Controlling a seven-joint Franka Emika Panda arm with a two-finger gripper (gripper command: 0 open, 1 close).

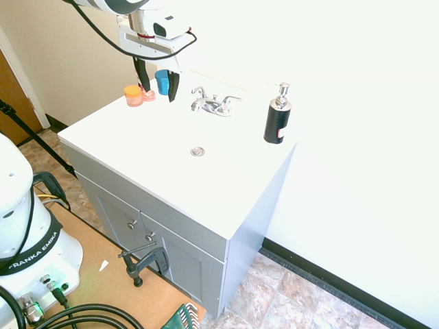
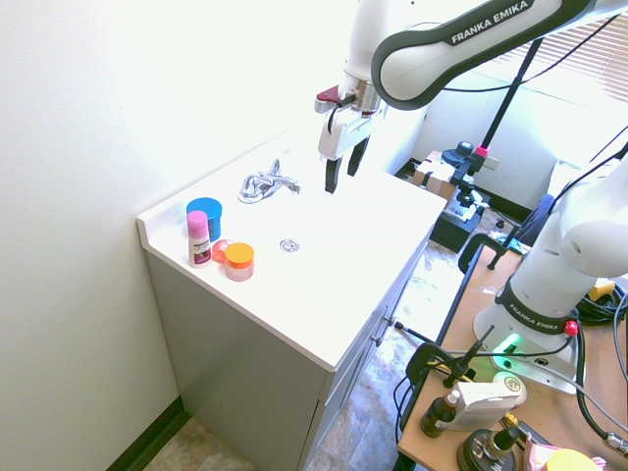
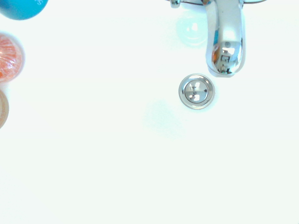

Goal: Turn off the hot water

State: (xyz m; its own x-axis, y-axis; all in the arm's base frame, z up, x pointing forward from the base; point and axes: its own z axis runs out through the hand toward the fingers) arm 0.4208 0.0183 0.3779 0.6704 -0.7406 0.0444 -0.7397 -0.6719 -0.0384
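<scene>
Above the sink top (image 1: 164, 147), the jaws (image 1: 156, 93) point downward.

"FRANKA EMIKA" on the robot's arm (image 2: 491, 22) and base (image 1: 34, 253).

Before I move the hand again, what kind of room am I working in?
Probably a bathroom: there's a low chrome faucet with a drain in a white vanity top, and a pump bottle.

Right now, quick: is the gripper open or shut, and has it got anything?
Gripper: open, its two dark fingers apart with nothing between them; above the countertop, touching neither faucet nor jars.
</scene>
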